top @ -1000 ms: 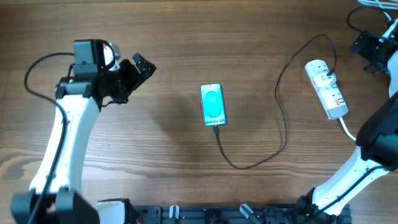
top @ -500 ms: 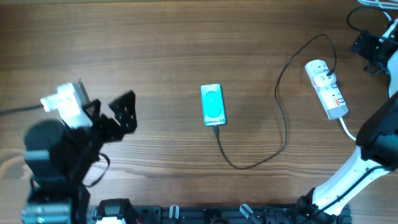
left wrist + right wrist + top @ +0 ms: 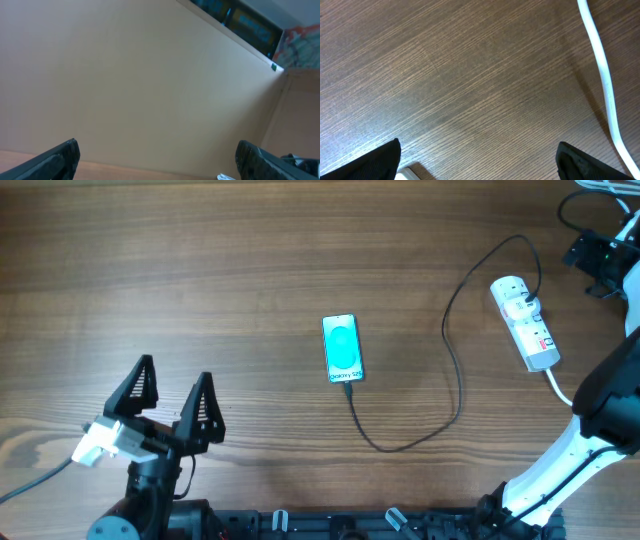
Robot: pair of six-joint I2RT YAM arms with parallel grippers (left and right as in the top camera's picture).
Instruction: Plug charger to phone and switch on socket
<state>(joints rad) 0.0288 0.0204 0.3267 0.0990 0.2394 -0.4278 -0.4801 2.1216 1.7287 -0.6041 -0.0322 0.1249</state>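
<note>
While both arms stand clear of the work, we read the layout as one arranged for reach. The phone [image 3: 343, 348] lies flat, screen up, in the middle of the table [image 3: 240, 250], between the two arms so that either could steady it. The charger [image 3: 459, 395] leaves the white plug in the socket [image 3: 535, 340], arcs away, loops toward the near edge and ends at the phone's near short edge. Its tip touches that edge and looks plugged in, though from above we cannot tell whether it is fully seated.

The socket lies at the far right, beside the right arm, which we judge makes that arm the natural one for the red switches. Whether a switch is on is too small to tell. Its white cord [image 3: 604, 75] crosses the right wrist view.

The right gripper [image 3: 479, 157] hangs over bare wood with jaws spread wide, holding nothing. The left gripper [image 3: 175, 372] sits at the near left, well apart from the phone, fingers splayed wide and empty. Its camera tilts up at a wall, a parked pose, we judge, that leaves the cable loop unobstructed.
</note>
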